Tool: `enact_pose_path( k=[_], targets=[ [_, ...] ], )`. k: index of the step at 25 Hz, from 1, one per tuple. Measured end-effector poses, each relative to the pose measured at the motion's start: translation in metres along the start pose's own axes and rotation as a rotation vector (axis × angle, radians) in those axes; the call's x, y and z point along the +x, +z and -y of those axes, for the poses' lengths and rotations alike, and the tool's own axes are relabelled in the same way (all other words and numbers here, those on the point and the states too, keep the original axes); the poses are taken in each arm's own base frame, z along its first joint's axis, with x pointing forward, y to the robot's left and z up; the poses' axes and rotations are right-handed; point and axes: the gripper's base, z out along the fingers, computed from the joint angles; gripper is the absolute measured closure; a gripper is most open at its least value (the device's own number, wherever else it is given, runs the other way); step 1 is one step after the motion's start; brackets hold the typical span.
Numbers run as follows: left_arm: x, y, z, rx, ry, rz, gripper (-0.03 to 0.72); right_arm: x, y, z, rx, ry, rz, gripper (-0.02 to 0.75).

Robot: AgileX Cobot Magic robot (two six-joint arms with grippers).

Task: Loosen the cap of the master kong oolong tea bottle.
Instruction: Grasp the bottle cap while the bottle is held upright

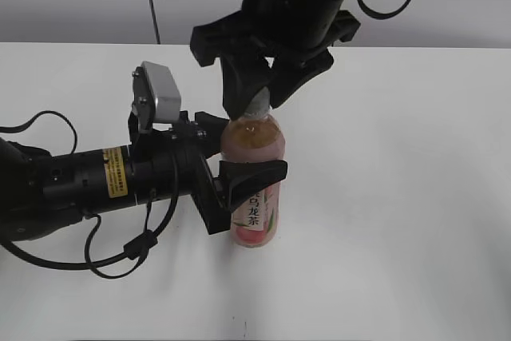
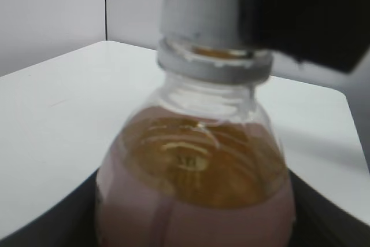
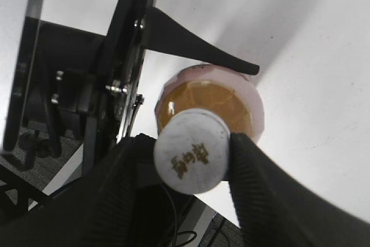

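Two grippers at the bottle: my left gripper (image 1: 239, 177) is bracing the bottle (image 1: 255, 189); my right gripper (image 3: 193, 151) is open around the cap (image 3: 192, 150), seemingly still seated, untwisting pending.

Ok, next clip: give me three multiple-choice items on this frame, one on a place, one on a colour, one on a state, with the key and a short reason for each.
1. Where does the left gripper hold the bottle?
A. at the cap
B. around the body, at the label
C. under the base

2. What colour is the cap?
A. white
B. red
C. green

3. How does the bottle stand?
A. lying on its side
B. lifted off the table
C. upright on the table

Key:
1 B: in the exterior view its fingers sit on either side of the labelled body.
2 A: the right wrist view shows a white top with gold-brown characters.
3 C: the base rests on the white table, with the right gripper open around the cap from above.
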Motion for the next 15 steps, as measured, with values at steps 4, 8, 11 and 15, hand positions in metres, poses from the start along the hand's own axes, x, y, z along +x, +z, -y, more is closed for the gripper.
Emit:
enact_pose_path(
  k=[4, 8, 11, 15],
  targets=[
    [0.0, 0.0, 0.0, 0.0, 0.0, 0.0, 0.23, -0.0006, 0.0, -0.0006, -0.006, 0.002, 0.006, 0.321],
    [0.0, 0.0, 0.0, 0.0, 0.0, 0.0, 0.23, -0.0006, 0.0, -0.0005, -0.006, 0.002, 0.006, 0.335],
    [0.0, 0.0, 0.0, 0.0, 0.0, 0.0, 0.23, -0.0006, 0.0, 0.0012, 0.013, -0.005, 0.007, 0.415],
    [0.0, 0.0, -0.0001, -0.001, 0.0, 0.0, 0.23, -0.0007, 0.0, 0.0022, 0.024, -0.017, 0.008, 0.454]
  ],
)
